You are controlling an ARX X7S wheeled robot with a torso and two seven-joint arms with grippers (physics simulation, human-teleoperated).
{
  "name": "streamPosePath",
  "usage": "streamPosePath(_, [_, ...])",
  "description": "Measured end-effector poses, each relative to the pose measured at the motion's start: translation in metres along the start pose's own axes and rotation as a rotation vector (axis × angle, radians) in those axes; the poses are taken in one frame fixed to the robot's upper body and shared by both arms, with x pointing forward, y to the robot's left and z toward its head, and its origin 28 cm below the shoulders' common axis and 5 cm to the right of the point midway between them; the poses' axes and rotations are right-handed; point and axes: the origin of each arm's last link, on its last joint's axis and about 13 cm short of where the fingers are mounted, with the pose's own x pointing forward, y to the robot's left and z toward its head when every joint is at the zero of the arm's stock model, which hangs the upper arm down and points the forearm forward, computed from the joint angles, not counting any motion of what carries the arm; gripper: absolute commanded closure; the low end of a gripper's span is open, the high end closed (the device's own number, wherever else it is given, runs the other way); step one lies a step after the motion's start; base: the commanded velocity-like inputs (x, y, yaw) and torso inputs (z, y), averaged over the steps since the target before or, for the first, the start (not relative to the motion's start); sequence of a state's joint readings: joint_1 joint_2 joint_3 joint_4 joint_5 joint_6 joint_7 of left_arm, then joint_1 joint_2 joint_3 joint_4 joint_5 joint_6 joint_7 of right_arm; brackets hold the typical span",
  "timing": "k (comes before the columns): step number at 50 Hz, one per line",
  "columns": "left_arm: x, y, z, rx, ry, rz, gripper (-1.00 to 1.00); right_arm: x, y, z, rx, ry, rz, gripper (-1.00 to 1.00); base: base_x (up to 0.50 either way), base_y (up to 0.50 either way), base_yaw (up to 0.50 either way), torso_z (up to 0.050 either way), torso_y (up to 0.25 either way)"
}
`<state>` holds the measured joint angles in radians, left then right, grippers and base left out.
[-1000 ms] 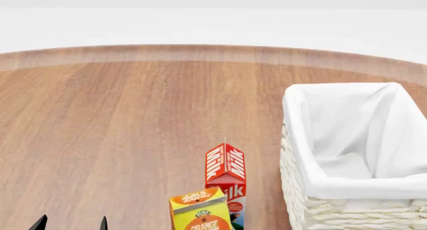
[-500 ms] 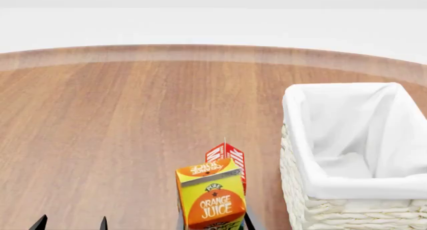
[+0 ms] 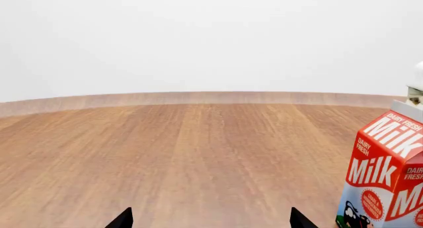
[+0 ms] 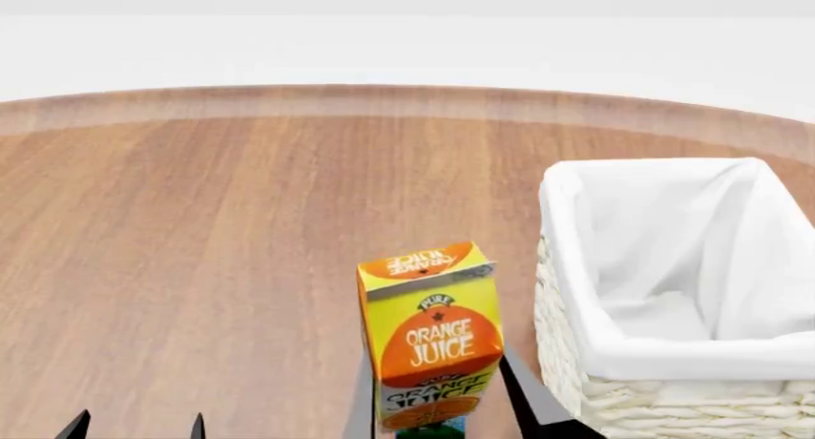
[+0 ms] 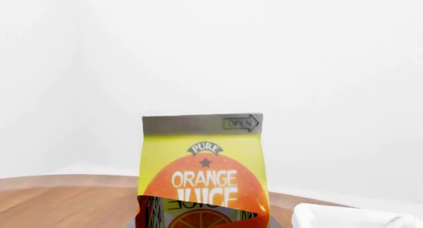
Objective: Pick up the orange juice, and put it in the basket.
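The orange juice (image 4: pixel 430 339) is a yellow and orange carton held upright above the wooden table (image 4: pixel 229 229), just left of the basket. My right gripper (image 4: pixel 440 406) is shut on its lower part, with a grey finger (image 4: pixel 517 384) on each side. The carton is in the lower middle of the right wrist view (image 5: pixel 203 163). The basket (image 4: pixel 562 267) is cream wicker with a white liner and stands at the right; its liner edge shows in the right wrist view (image 5: pixel 350 217). My left gripper (image 4: pixel 137 428) is open and empty at the lower left, and it also shows in the left wrist view (image 3: pixel 210 222).
A red-and-white Milk carton (image 3: pixel 383 183) stands on the table to one side of the left gripper. In the head view the juice carton hides it. The table's curved far edge (image 4: pixel 407 100) runs across the back.
The orange juice has risen in the right gripper and moved right toward the basket. It now covers the Milk carton in the head view. The left gripper has not moved.
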<state>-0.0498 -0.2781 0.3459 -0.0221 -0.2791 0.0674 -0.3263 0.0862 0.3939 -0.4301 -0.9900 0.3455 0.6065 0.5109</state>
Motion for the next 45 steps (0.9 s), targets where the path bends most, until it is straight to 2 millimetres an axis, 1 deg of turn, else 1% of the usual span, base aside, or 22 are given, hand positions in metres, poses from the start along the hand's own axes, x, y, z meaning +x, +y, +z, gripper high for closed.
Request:
streamPosePath(10, [0.0, 0.0, 0.0, 0.0, 0.0, 0.0, -1.0, 0.005, -0.004, 0.016, -0.019, -0.043, -0.006, 1.0, 0.0, 0.0, 0.0, 0.0, 0.001])
streamPosePath(26, [0.0, 0.0, 0.0, 0.0, 0.0, 0.0, -1.0, 0.008, -0.011, 0.041, -0.06, -0.089, -0.019, 1.0, 0.0, 0.0, 0.0, 0.0, 0.0])
streamPosePath(36, [0.0, 0.0, 0.0, 0.0, 0.0, 0.0, -1.0, 0.013, -0.022, 0.051, -0.082, -0.093, -0.075, 1.0, 0.0, 0.0, 0.0, 0.001, 0.001])
streamPosePath(45, [0.0, 0.0, 0.0, 0.0, 0.0, 0.0, -1.0, 0.018, -0.032, 0.054, -0.088, -0.091, -0.131, 1.0, 0.0, 0.0, 0.0, 0.0, 0.0])
